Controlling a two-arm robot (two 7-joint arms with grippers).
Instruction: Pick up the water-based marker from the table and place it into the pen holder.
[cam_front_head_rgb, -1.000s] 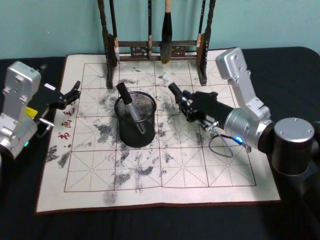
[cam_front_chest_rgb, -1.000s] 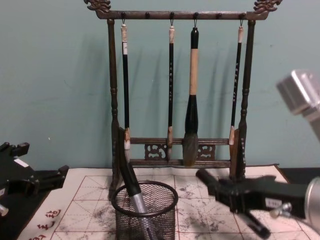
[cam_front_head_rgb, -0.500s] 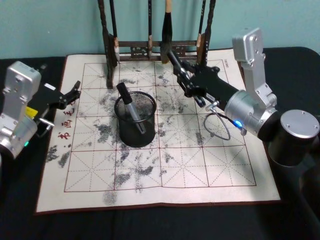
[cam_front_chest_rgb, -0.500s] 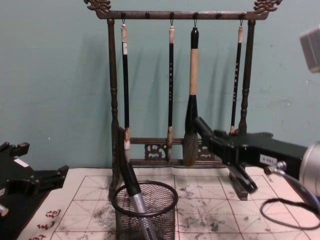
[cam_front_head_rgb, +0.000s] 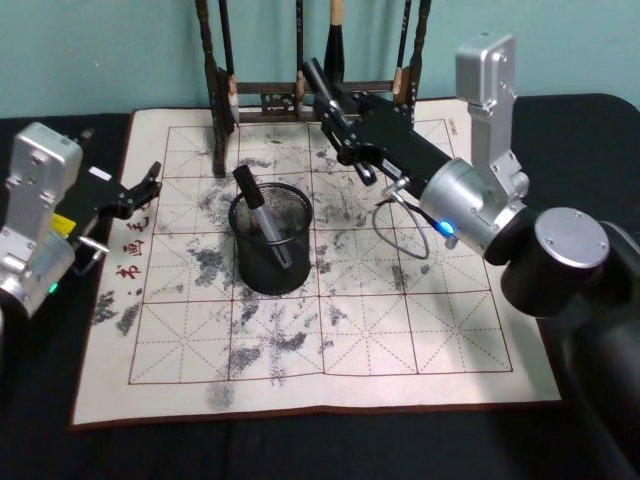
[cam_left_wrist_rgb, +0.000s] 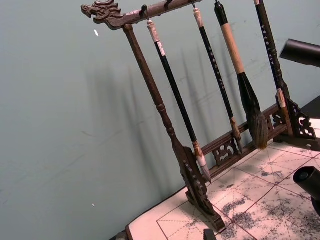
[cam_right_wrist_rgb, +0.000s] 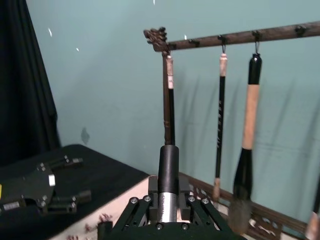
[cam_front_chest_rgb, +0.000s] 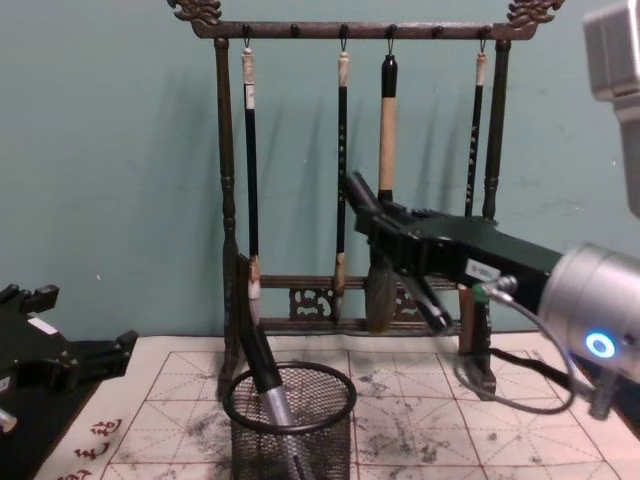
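Observation:
My right gripper (cam_front_head_rgb: 342, 117) is shut on the water-based marker (cam_front_head_rgb: 318, 78), a silver pen with a black cap. It holds the marker in the air behind and to the right of the pen holder (cam_front_head_rgb: 270, 240), close to the brush rack. In the right wrist view the marker (cam_right_wrist_rgb: 168, 167) sticks out from between the fingers (cam_right_wrist_rgb: 134, 207). In the chest view the held marker (cam_front_chest_rgb: 356, 190) is above the black mesh pen holder (cam_front_chest_rgb: 291, 425). A similar black-capped marker (cam_front_head_rgb: 256, 208) leans inside the cup. My left gripper (cam_front_head_rgb: 142, 187) rests open at the mat's left edge.
A tall dark wooden brush rack (cam_front_chest_rgb: 229, 200) with several hanging calligraphy brushes stands at the back of the white felt mat (cam_front_head_rgb: 400, 330), just behind my right gripper. A cable (cam_front_head_rgb: 400, 225) loops under the right wrist. Dark tabletop (cam_front_head_rgb: 300, 445) surrounds the mat.
My right gripper has carried the marker up and to the left, from the mat's right side to a spot in front of the brush rack. The left arm has not moved.

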